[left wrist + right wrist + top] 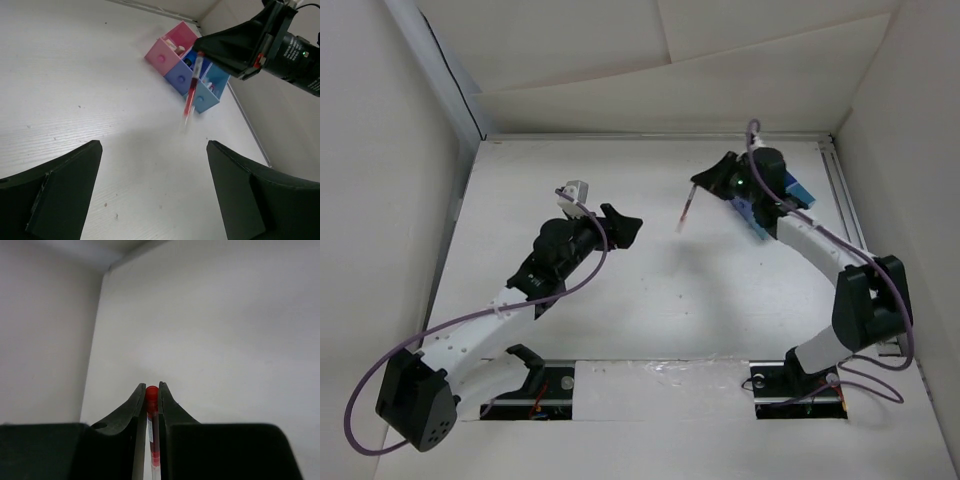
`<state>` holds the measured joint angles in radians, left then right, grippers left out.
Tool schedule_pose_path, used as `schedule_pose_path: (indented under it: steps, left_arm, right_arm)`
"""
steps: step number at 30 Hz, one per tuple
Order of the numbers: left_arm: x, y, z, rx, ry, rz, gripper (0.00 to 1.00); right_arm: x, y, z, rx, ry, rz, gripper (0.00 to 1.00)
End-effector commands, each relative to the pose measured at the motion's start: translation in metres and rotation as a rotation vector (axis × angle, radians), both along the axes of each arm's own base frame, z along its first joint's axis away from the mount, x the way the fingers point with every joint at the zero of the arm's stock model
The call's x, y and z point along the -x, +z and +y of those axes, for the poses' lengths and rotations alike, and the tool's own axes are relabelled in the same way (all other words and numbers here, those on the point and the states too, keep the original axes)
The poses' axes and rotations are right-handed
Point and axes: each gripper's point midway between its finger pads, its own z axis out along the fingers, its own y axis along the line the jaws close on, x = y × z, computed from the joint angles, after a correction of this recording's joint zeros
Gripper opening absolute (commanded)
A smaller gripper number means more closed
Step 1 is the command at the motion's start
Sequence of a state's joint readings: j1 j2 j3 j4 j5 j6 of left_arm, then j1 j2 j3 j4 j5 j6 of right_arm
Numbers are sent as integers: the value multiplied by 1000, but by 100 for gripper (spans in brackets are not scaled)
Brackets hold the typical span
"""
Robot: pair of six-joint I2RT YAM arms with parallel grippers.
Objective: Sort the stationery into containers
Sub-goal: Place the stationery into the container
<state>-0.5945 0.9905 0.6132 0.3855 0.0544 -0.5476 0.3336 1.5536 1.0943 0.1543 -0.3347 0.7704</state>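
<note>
Jaws of the right gripper (152, 387) are pinched narrow on a thin clear tube of red liquid (152, 400), whose red cap shows between the tips in the right wrist view. Seen from above, the right arm (820, 250) climbs from its base at 5 o'clock, folds at an elbow near the table's 3 o'clock edge, and sends its forearm up and left to 1 o'clock. From the right gripper (700, 182) the tube (685, 208) hangs clear of the table (650, 320), slanting toward 7 o'clock, its lower end blurred.

The containers (181, 75) stand at 2 o'clock, a joined row of pink, dark blue and light blue, partly hidden behind the right wrist from above. From the left wrist the tube crosses in front of the two blue ones.

The left arm (510, 300) stretches from 7 o'clock toward the middle. The left gripper (154, 147) is spread wide, holding nothing, and faces the containers.
</note>
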Motion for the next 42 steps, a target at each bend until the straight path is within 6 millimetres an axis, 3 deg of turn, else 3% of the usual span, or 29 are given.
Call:
schedule_pose_path:
  steps: [1,2,3,4,5,9,12,15,22,30,35,37,41,42]
  left_arm:
    - [3,22,5,20,9,-58,84]
    - [3,12,7,4,18,-38,88]
    - [6,10,9,-2,18,-29,89]
    - [9,8,10,-5,18,-23,89]
    - [10,-2,12,-19,18,-3,90]
    - [14,-7,22,-32,54,7,92]
    - [20,-10,25,-28,56,19,94]
    - [20,-9,28,-8,72,19,97]
    - [20,-24,28,-13,73,41,99]
    - [24,-13,28,15,64,5,99]
    - [26,-21,29,15,65,21,99]
    - [27,-15,30,21,65,12,99]
    - [28,-9,33,32,74,-5,99]
    - [29,-11,33,34,75,8,99]
  right_arm:
    - [-27,39,-92,84,-327,-98,0]
    - [-35,43,-135,99,-448,-98,0]
    - [-34,45,-162,112,-528,-97,0]
    - [-34,38,-213,112,-678,-49,0]
    - [-33,39,-236,106,-745,-41,0]
    - [-22,32,-315,119,-1010,1,0]
    - [-20,25,-335,159,-1120,37,0]
    - [-23,12,-348,188,-1172,65,0]
    - [-26,-12,-357,228,-1207,117,0]
    - [-40,-29,-337,277,-1190,147,0]
    - [-47,-40,-331,294,-1187,170,1]
    - [-53,-47,-320,297,-1153,183,7]
    - [-57,-45,-314,302,-1140,188,38]
    - [-55,-47,-314,308,-1138,199,51]
